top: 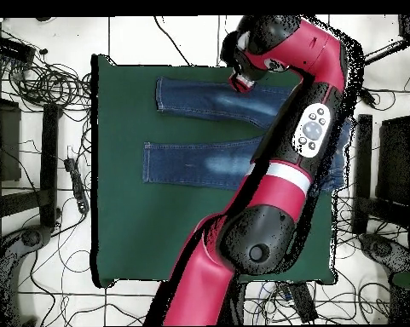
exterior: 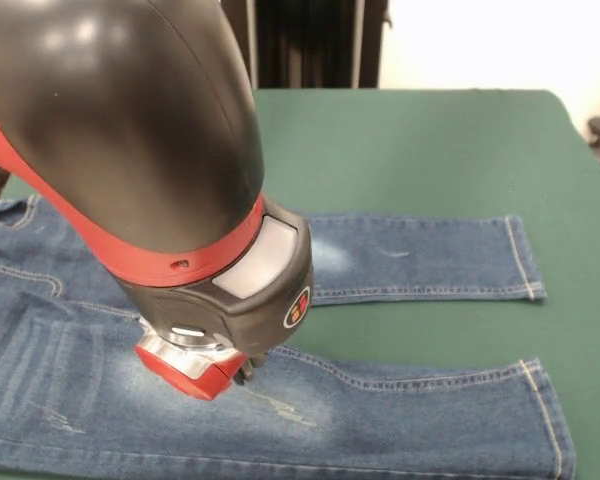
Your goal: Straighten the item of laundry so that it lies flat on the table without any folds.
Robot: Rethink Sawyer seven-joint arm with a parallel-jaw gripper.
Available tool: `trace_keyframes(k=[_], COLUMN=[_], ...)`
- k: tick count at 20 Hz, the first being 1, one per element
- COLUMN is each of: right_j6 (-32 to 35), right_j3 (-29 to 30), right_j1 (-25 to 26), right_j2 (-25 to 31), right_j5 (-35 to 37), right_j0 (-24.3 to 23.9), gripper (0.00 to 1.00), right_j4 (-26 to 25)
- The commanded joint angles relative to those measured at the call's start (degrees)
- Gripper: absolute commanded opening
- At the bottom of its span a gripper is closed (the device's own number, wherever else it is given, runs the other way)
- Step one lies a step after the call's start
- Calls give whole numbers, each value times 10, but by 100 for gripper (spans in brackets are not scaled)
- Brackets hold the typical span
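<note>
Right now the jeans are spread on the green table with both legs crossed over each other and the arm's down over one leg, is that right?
Not quite. The jeans do lie on the green table, and the gripper is over one leg, but the legs are not crossed: they run side by side with a strip of bare cloth between them. The front view shows it plainly.

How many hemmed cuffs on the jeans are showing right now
2. One cuff ends the far leg of the jeans, the other cuff ends the near leg, both at the front view's right.
</note>
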Motion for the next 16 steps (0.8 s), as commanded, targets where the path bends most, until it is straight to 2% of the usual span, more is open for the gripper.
trace_keyframes(k=[1,5,8,16], right_j6=[-61,-34,-8,10], right_j3=[-3,12,16,27], right_j1=[31,60,73,72], right_j2=[6,33,28,35], right_j5=[-28,-98,-132,-123], right_j0=[34,57,68,87], gripper=[0,0,0,0], right_j4=[23,15,15,17])
